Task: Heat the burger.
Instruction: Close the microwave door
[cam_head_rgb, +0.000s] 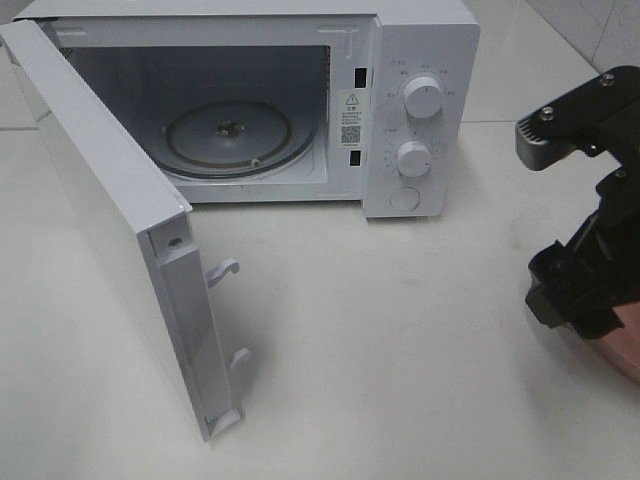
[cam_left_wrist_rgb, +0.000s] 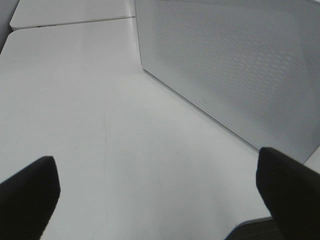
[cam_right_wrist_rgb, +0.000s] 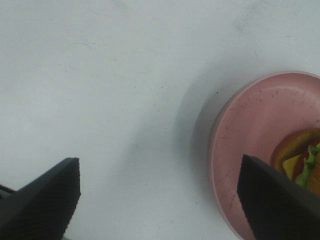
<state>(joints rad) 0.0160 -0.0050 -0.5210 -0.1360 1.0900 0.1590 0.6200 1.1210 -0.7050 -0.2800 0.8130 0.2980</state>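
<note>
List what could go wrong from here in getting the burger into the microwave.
1. The right claw stands open beside the pink plate, off-centre from the burger; closing here may nudge the plate or miss.
2. The open microwave door juts over the table, so a carried load could clip it.

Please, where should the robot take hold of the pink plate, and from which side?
Probably at the rim of the pink plate, coming from the bare table side. That edge is thin, free and fully visible, while the burger sits further in. The right tool is wide open above that edge, one finger already over the plate.
</note>
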